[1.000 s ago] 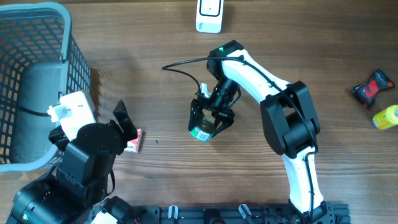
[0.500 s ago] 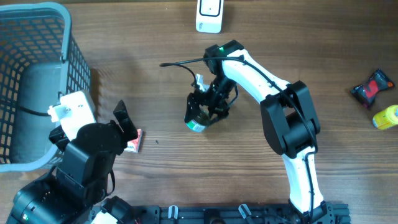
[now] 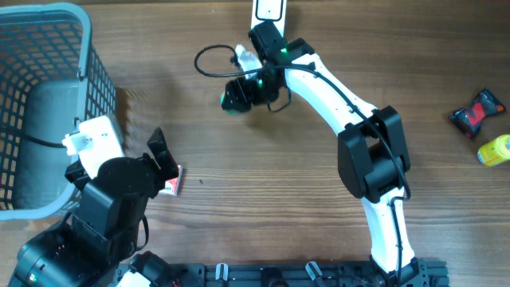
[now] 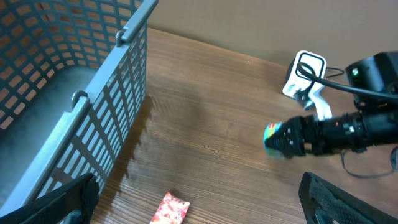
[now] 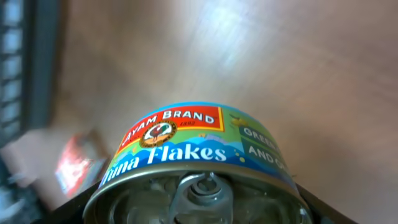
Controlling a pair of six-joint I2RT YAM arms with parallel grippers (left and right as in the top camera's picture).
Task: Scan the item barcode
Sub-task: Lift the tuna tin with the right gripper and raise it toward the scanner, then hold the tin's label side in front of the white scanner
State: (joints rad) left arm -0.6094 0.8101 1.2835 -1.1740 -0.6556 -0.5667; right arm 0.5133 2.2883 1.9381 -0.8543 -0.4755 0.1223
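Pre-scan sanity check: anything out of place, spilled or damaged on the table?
Nothing spilled or damaged. The tuna can is held in the right gripper by the white scanner. Strays: a black-and-red packet, a yellow item and a red packet lying flat on the table, outside the basket.

Can point(image 5: 199, 180): lower part cut by frame edge, right wrist view. Table point(image 5: 249, 50) behind it blurred, packet point(image 5: 78, 165) blurred too. Overhead: scanner point(image 3: 269, 9) cropped at top, basket point(image 3: 88, 56) cropped at left. Left wrist: packet cut by bottom edge.
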